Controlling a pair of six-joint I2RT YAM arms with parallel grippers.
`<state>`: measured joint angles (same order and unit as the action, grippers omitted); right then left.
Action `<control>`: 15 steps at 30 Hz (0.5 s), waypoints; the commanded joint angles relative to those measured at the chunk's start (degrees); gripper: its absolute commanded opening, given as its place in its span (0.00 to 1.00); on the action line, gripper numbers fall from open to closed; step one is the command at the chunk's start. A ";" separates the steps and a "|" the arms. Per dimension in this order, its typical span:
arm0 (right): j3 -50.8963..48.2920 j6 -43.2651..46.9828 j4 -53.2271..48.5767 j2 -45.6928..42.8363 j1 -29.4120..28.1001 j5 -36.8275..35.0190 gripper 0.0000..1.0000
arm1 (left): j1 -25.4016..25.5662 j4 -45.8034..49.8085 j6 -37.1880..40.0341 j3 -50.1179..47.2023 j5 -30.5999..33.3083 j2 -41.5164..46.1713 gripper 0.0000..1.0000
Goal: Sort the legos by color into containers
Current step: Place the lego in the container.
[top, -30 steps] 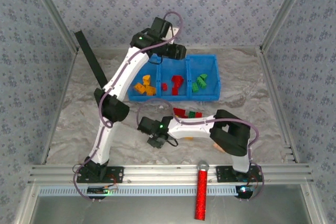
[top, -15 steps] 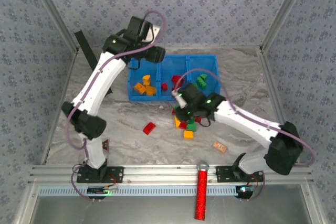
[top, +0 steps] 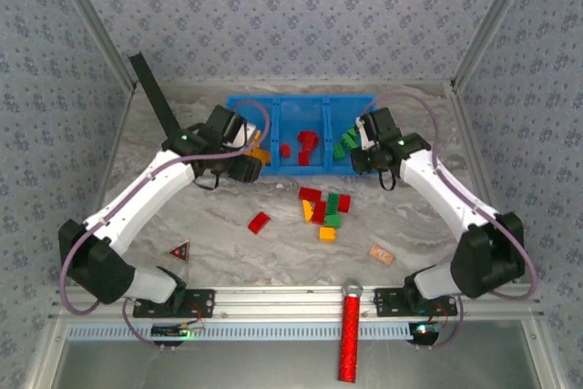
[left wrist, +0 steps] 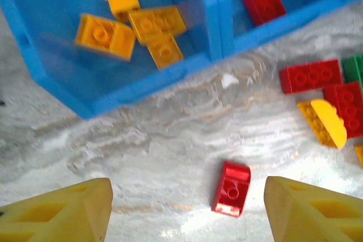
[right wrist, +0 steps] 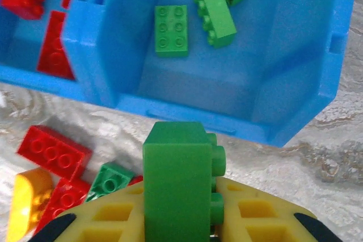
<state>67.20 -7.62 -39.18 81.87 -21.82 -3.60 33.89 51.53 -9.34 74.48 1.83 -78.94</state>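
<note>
Right claw [right wrist: 182, 222] is clamped on a green brick [right wrist: 176, 179], just in front of the blue bin [right wrist: 295, 83] where other greens sit. Left claw [left wrist: 187, 199] is wide open and holding nothing, above a lone red brick [left wrist: 231, 188] on the table [left wrist: 159, 140].

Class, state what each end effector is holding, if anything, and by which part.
Right end effector: a green brick, gripped at its near end, the rest sticking out. Left end effector: open, holding nothing.
</note>
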 commanded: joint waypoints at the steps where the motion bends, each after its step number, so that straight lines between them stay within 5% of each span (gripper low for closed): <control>1: 4.66 2.30 0.65 3.73 0.73 -2.03 0.29 | 1.24 -1.17 -1.80 -3.84 -3.38 3.59 0.71; 15: 13.60 5.07 3.59 20.86 0.91 -4.68 0.29 | 5.17 -4.15 -9.12 -18.21 -5.35 6.68 0.72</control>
<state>78.54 -3.57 -35.62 100.79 -21.23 -6.74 38.24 49.41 -15.68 57.14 -2.37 -73.54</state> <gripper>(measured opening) 0.292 0.717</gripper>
